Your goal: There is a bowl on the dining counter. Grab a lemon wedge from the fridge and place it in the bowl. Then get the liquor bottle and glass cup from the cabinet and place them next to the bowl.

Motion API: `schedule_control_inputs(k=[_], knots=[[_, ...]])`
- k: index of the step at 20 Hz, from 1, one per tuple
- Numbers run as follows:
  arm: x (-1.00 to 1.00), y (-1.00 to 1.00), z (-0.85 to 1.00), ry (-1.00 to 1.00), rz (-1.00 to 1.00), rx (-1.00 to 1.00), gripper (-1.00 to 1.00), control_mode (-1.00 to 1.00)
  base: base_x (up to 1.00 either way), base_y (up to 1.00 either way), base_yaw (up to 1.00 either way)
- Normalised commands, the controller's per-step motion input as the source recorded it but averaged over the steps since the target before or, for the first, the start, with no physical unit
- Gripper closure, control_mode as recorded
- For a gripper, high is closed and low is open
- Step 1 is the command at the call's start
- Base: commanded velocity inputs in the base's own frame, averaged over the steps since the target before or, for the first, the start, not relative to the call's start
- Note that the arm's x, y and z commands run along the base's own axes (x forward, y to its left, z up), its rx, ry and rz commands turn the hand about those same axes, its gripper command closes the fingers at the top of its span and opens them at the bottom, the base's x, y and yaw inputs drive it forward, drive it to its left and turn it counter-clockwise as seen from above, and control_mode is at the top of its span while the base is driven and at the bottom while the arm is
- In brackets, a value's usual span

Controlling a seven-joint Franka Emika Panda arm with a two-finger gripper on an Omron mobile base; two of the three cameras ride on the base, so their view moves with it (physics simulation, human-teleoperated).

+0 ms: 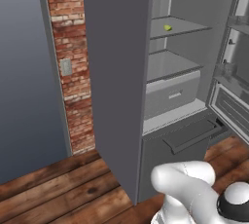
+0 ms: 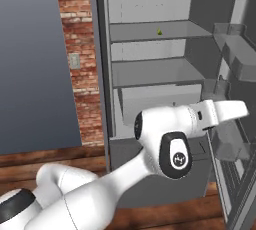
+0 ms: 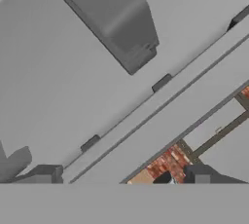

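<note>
In front of the robot stood the big dark grey fridge (image 1: 116,72) with its door (image 2: 235,124) swung wide open to the right. Inside it were light grey shelves and a drawer (image 1: 172,94) lower down. The white arm (image 2: 165,129) reached toward the open door, low and to the right side. The gripper (image 3: 121,177) pointed at the grey inside of the door, and its two dark fingers (image 3: 44,174) stood far apart with nothing between them.

The lemon wedge (image 1: 168,28) was a tiny yellow-green bit sitting on the upper shelf (image 2: 150,33), near the middle. It lay well above the gripper and off to its left, deeper inside the fridge. So the hand would likely need to lift up and turn in toward that shelf to reach it. The wedge was too small to tell which way its long side pointed.

No words or labels could be read anywhere on the fridge or the wall.
</note>
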Motion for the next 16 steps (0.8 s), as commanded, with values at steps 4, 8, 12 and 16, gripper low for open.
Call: schedule_control_inputs(k=[4,8,12,16], knots=[[-0.07,0.75,0.00,0.00,0.00,0.00,-1.00,-1.00,0.00,0.00,0.00],[0.03,0.90,0.00,0.00,0.00,0.01,-1.00,-1.00,0.00,0.00,0.00],[0.15,0.90,0.00,0.00,0.00,0.05,-1.00,-1.00,0.00,0.00,0.00],[0.16,0.90,0.00,0.01,0.00,0.06,-1.00,-1.00,0.00,0.00,0.00]])
